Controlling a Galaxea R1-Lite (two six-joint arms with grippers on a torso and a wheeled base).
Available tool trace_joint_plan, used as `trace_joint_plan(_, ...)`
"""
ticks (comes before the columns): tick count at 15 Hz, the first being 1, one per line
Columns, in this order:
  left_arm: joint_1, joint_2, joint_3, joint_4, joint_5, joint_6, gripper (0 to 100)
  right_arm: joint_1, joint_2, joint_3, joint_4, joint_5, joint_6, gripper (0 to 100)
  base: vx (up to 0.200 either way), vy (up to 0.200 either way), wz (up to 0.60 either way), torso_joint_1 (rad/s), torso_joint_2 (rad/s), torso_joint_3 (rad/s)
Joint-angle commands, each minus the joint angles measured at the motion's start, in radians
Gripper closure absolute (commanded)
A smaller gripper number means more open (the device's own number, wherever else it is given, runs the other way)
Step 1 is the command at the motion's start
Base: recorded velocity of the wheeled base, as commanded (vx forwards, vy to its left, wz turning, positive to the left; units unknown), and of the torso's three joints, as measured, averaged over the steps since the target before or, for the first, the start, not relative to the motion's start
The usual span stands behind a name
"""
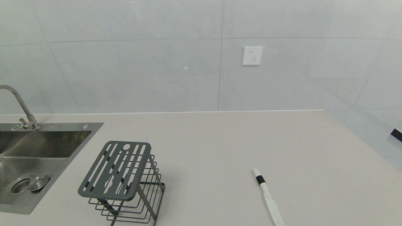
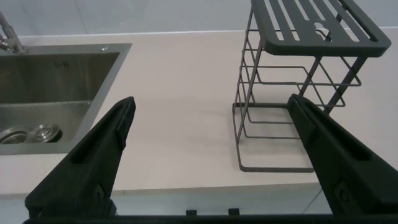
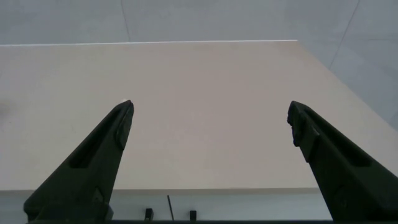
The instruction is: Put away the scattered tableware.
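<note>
i see both tools spread apart with nothing between them. the left tool (image 2: 211, 104) hangs in front of the table's near edge, its two dark fingers (image 2: 93, 168) framing the stretch of table (image 1: 220, 141) between the sink (image 2: 74, 48) and the knife rack (image 2: 317, 25). the right tool (image 3: 211, 109) is likewise released, over bare beige table near the right-hand corner. the task's thing, a white knife (image 1: 268, 197) with a black band near its far end, lies flat on the table to the right of centre in the head view. it points away and slightly left, and its near end is cut off by the lower edge. it is well apart from the rack, a dark grey wire stand with a slotted, tilted top plate standing left of centre, just beside the sink's right rim. the steel sink has a drain strainer (image 1: 20, 185) in its basin and a curved faucet (image 1: 22, 106) at its back. a white wall socket (image 1: 252, 56) sits on the grey tiled wall behind.
</note>
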Motion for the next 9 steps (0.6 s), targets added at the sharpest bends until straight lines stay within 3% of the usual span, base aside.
trace_joint_plan(1,0.0,0.001,0.0,0.001,-0.001,-0.003,0,-0.002,0.0,0.0,0.0,0.001,0.003,0,0.0,0.0,0.0,0.017,-0.05,-0.027)
trace_joint_plan(9,0.0,0.001,0.0,0.0,-0.001,-0.002,0,-0.002,0.0,0.0,0.005,0.004,0.014,0,0.0,0.0,0.0,0.0,0.0,0.0)
